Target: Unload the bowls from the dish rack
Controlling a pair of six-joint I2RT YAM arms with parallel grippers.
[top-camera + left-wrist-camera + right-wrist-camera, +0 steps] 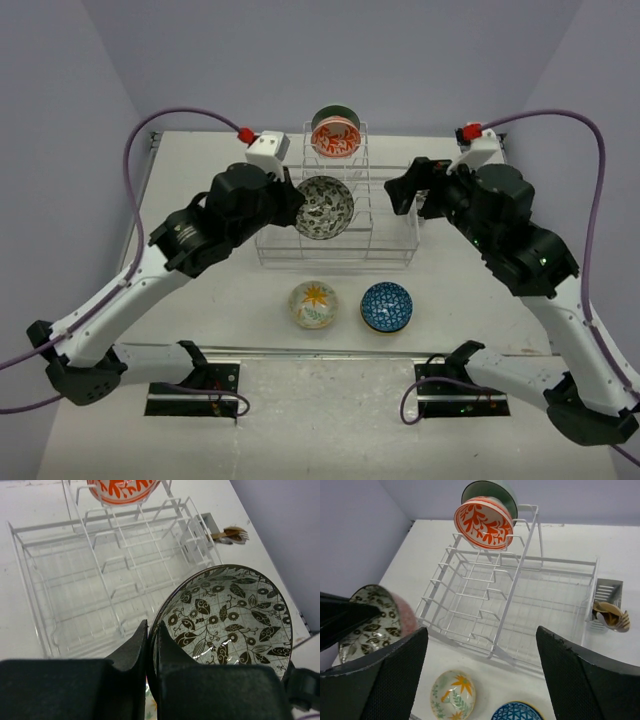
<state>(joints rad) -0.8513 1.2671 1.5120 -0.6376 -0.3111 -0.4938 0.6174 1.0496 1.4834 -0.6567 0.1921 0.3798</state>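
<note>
Left gripper [152, 630] is closed on the rim of the leaf-patterned bowl [230, 615], which is held up over the dish rack; the right gripper [481, 650] is spread wide, empty. Pinched by the rim alone, the bowl could be shaken loose and dropped.

Heads up, you only get part of the dark green bowl [492, 489]: mostly hidden behind orange bowl [483, 522], top cropped in R wrist. Same view, blue bowl [517, 712] clipped at btm edge. You can ID what's in the caddy [606, 589], wooden utensils. Top view: L gripper [299, 203] tips lost behind leaf bowl [326, 207].
</note>
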